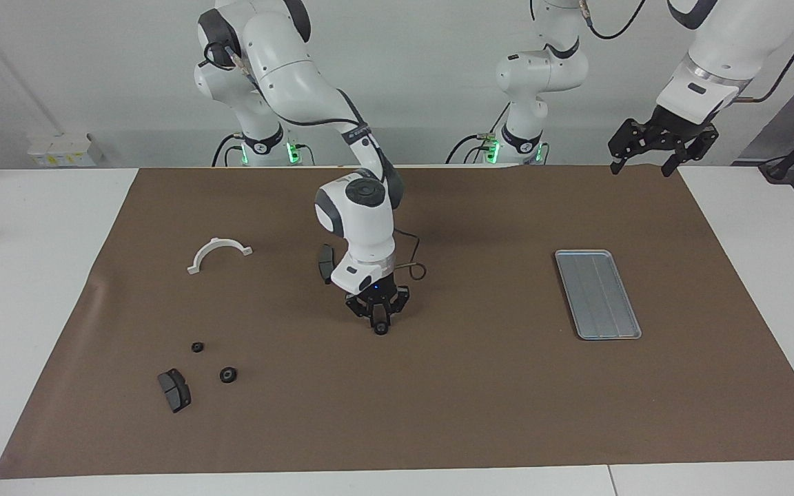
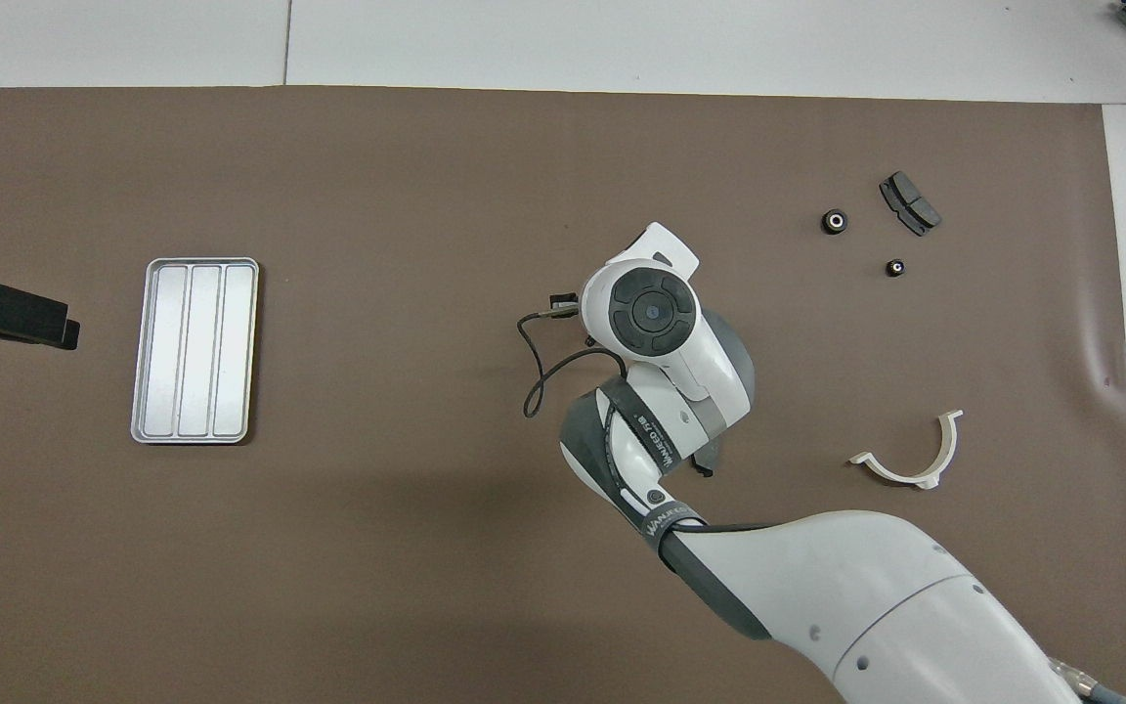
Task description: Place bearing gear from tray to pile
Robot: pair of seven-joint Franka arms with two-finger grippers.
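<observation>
Right end effector (image 1: pixel 381 325) pinches a small gear (image 1: pixel 382 330) at mid-tabletop; likely hard, light, smooth, best gripped across its rim; left end effector (image 1: pixel 653 153) waits open, raised.

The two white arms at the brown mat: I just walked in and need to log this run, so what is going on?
The right gripper is down at the middle of the brown mat, closed on a small black ring-shaped gear. Two more small black gears lie loose toward the right arm's end, beside a dark grey brake pad. The flat silver-grey metal tray holds nothing. The left gripper waits open, raised near the left arm's end.
</observation>
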